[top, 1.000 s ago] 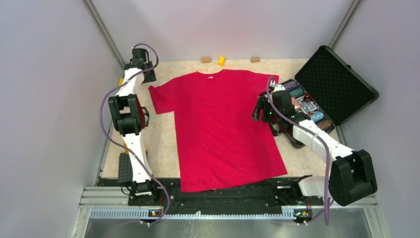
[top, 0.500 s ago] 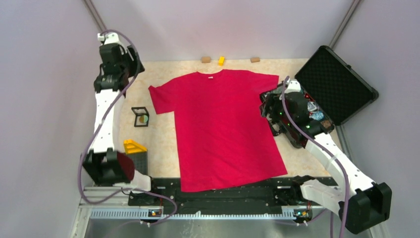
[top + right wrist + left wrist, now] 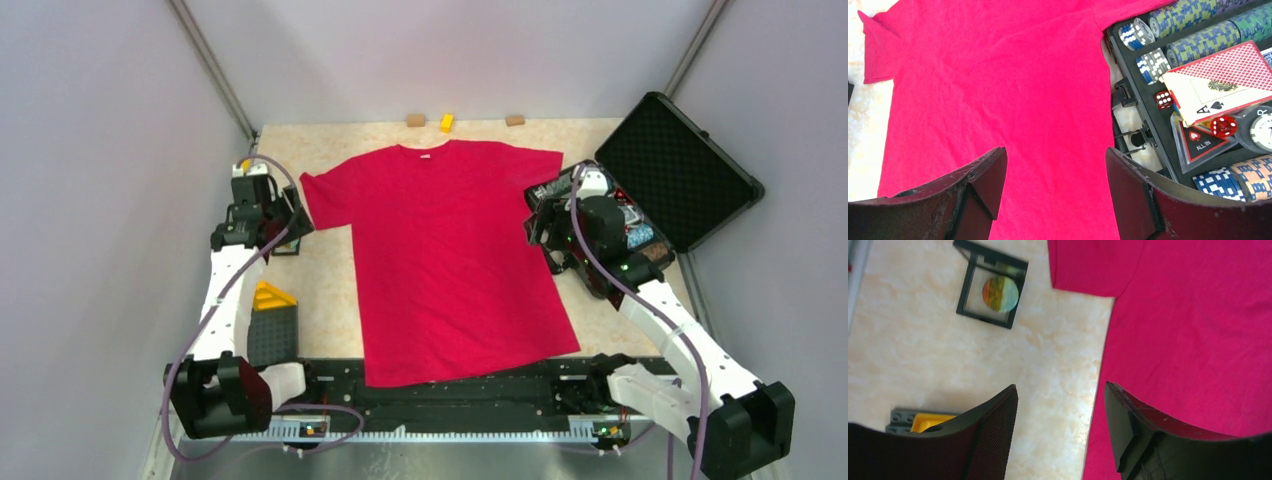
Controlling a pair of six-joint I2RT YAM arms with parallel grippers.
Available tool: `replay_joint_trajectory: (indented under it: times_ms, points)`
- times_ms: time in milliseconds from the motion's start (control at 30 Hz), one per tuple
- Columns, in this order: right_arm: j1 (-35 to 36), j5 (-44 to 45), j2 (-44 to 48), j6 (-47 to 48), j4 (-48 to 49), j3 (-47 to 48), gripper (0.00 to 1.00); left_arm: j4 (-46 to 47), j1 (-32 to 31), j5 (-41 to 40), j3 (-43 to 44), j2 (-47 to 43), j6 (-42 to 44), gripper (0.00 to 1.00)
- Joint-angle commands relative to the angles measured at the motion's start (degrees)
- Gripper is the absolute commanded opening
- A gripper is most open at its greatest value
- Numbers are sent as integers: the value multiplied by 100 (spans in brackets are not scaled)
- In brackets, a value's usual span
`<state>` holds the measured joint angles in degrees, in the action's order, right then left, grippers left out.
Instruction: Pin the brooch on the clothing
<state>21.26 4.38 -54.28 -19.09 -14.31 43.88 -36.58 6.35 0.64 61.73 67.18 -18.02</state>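
The left gripper [image 3: 1060, 388] is found partly open and empty, with the brooch [image 3: 1000, 294] lying within a small black frame [image 3: 983, 318] just beside the sleeve of the red T-shirt [image 3: 450, 260], not yet on it. The right gripper [image 3: 1054, 150] is also open and empty, over the shirt's edge by the black case [image 3: 680, 170]. It is judged that the frame may be caught with the badge and the grasp lost, or soft fabric bunched under the pin.
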Motion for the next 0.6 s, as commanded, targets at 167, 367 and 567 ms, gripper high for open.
replay_joint_trajectory:
  times_ms: [167,367,567]
  points:
    - [58,-77,224,151,95,77,74,788,172,-379,-720,469,-319,68]
    - [57,39,302,156,47,-5,74,1318,306,-432,-826,1069,-403,69]
    - [61,139,427,162,-8,-58,75,1762,436,-398,-905,1423,-483,69]
